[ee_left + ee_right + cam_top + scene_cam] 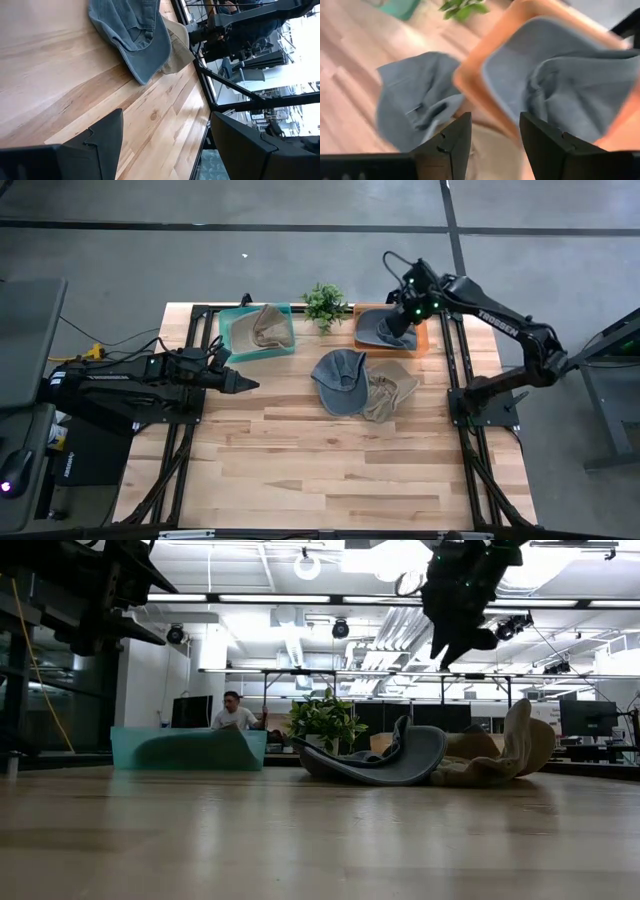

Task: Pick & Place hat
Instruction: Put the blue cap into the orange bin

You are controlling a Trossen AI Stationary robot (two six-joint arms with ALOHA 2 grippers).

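A blue-grey cap [338, 380] lies on the table's middle, its crown opening up, overlapping a tan hat [389, 396] on its right. Another blue-grey hat [381, 328] lies inside the orange bin [419, 343]; a tan hat [266, 326] lies in the teal bin [232, 340]. My right gripper [400, 323] hovers open over the orange bin and its hat [570, 80], touching nothing; its fingertips [495, 120] are empty. My left gripper [243, 384] is open above the table's left part, pointing toward the cap [135, 35], well short of it.
A small potted plant [323, 303] stands at the far edge between the two bins. Black frame rails [462, 370] run along the table's left and right sides. Bare wood spans the near half [330, 480]. A person [235, 712] sits far behind the table.
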